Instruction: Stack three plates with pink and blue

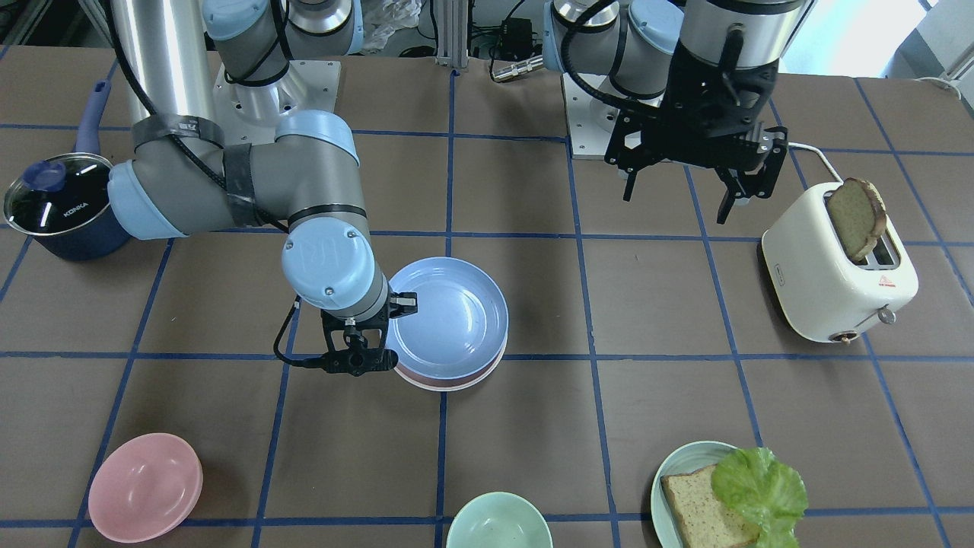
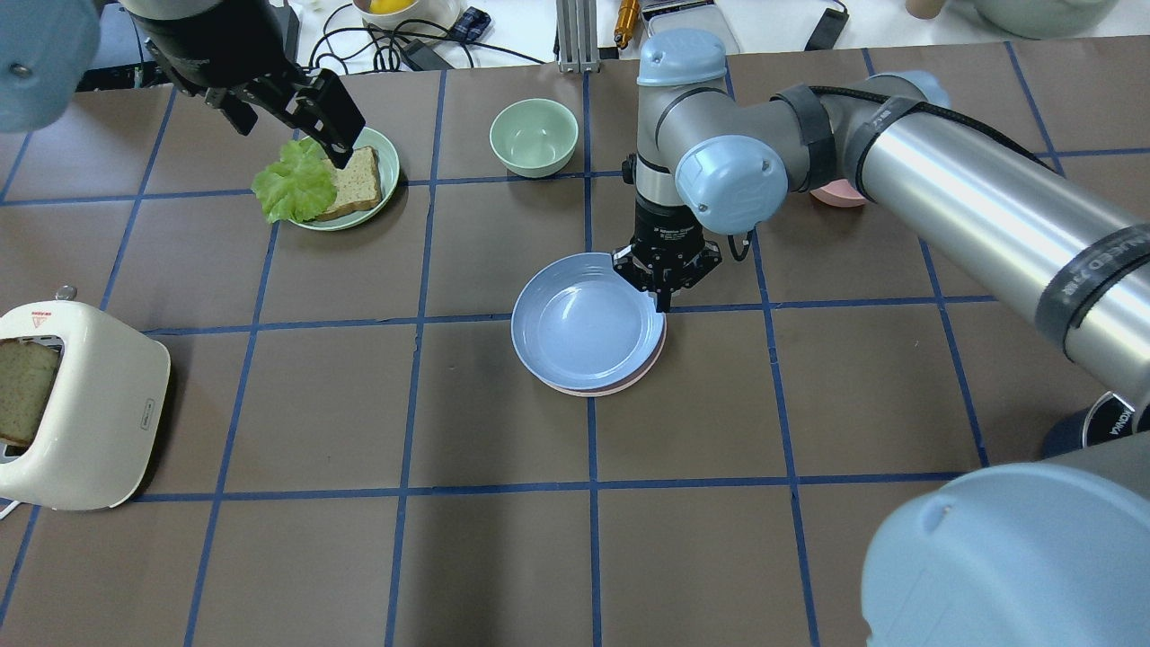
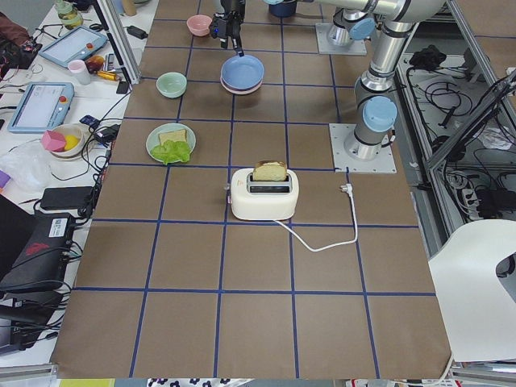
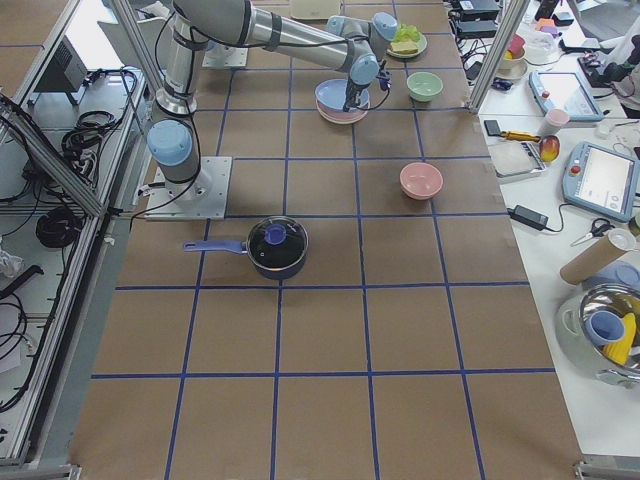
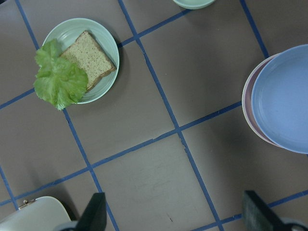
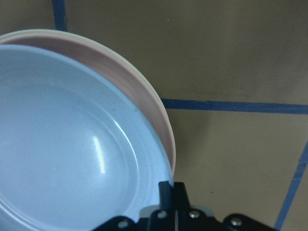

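Note:
The light blue plate (image 1: 449, 316) is held just above the pale pink plate (image 1: 423, 378) at the table's middle, shifted a little so the pink rim shows. The blue plate also shows in the overhead view (image 2: 584, 328) and the right wrist view (image 6: 62, 154), over the pink plate (image 6: 139, 91). My right gripper (image 2: 663, 301) is shut on the blue plate's rim; its fingers (image 6: 171, 190) are together there. My left gripper (image 2: 296, 135) hangs open and empty above bare table, far from the stack.
A pale teal plate (image 1: 670, 476) with bread and lettuce, a mint bowl (image 1: 498, 521) and a pink bowl (image 1: 144, 487) stand along the far edge. A white toaster (image 1: 837, 281) with bread stands on my left, a dark lidded pot (image 1: 57, 205) on my right.

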Robot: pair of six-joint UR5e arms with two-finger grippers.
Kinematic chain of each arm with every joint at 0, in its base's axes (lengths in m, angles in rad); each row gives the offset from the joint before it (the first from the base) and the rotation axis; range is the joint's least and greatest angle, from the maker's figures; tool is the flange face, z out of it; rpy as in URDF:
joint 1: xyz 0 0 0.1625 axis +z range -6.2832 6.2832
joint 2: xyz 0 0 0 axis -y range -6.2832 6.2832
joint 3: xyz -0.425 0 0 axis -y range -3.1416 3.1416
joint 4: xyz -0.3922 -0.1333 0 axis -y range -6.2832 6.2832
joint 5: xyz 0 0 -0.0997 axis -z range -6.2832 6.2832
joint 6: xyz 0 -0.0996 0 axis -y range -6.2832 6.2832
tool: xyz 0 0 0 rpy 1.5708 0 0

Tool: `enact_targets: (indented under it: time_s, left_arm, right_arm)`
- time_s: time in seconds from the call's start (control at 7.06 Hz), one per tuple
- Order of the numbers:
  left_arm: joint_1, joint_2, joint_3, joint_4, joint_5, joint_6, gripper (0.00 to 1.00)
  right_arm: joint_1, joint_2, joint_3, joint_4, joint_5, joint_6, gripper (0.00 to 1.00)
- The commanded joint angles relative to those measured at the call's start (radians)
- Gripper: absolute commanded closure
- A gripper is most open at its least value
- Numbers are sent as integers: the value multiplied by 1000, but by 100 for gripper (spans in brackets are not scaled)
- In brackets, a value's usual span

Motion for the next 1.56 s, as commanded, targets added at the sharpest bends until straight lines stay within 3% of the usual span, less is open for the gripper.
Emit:
enact_targets:
  time_s: [0.0, 0.14, 0.57, 0.99, 1.42]
  left_arm:
    - [42, 7, -28, -22, -21, -9, 0]
    - [43, 8, -51, -9, -24, -7, 0]
    - [40, 30, -121, 13, -29, -50, 0]
    - [42, 88, -149, 39, -13, -43, 0]
    - [42, 113, -152, 38, -13, -41, 0]
  right_arm:
    - [13, 19, 8, -37, -13, 24, 80]
    - [13, 19, 2, -36, -13, 24, 1]
    - [-26, -49, -62, 13, -74, 3, 0]
    - [-92, -217, -172, 113, -80, -52, 0]
    - [-224, -398, -166, 240, -79, -198, 0]
